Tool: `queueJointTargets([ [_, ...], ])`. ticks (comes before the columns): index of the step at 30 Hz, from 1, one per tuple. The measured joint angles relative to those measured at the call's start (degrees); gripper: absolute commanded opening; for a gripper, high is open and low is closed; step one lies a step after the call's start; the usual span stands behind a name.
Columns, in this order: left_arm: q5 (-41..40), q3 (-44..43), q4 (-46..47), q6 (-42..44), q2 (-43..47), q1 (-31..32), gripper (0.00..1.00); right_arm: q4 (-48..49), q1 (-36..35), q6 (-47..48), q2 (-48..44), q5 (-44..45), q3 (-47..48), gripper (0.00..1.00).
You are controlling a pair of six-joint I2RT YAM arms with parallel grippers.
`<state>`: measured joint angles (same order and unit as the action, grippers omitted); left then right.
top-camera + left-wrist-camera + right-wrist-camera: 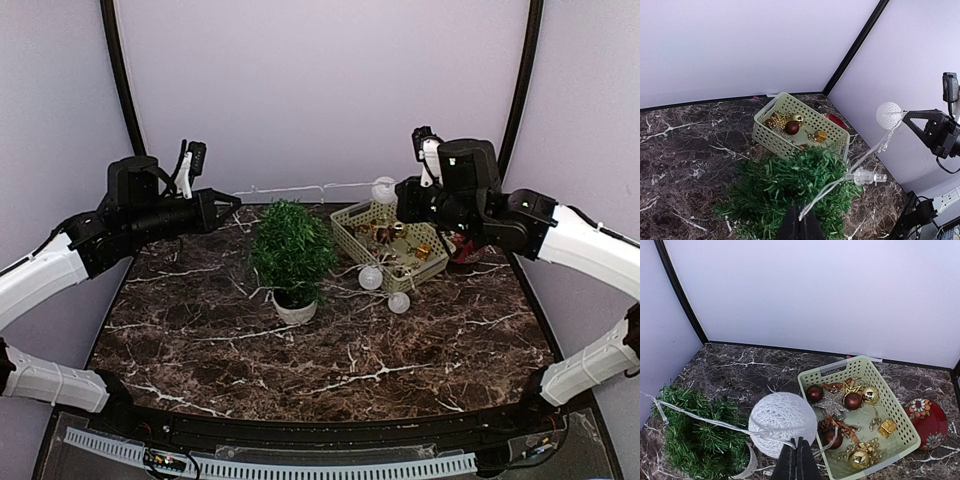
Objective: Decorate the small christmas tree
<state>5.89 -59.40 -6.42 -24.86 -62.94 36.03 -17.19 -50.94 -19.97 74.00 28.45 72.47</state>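
The small christmas tree stands in its white pot mid-table, left of the pale green basket. A clear light string with white woven balls runs high above the tree between both grippers. My left gripper is shut on one end of the string, above the tree. My right gripper is shut on the string right beside a white ball, to the right of the tree. In the top view the left gripper and right gripper face each other.
The basket holds brown and gold baubles, a silver star and a gold box. A red patterned plate lies right of it. Two more white balls of the string rest on the marble table in front of the basket. White walls close in the back and sides.
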Motion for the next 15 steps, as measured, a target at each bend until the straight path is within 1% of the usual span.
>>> queueJointTargets([
  [8, 6.73, -0.68, 3.41, -0.35, -4.28, -6.67, 0.00, -0.09, 0.85, 0.96, 2.43, -1.97, 3.10, 0.00],
  [15, 10.80, -1.03, 6.56, -1.16, -7.82, -10.71, 0.00, -0.02, 1.57, 1.55, 4.96, -3.10, 6.36, 0.00],
])
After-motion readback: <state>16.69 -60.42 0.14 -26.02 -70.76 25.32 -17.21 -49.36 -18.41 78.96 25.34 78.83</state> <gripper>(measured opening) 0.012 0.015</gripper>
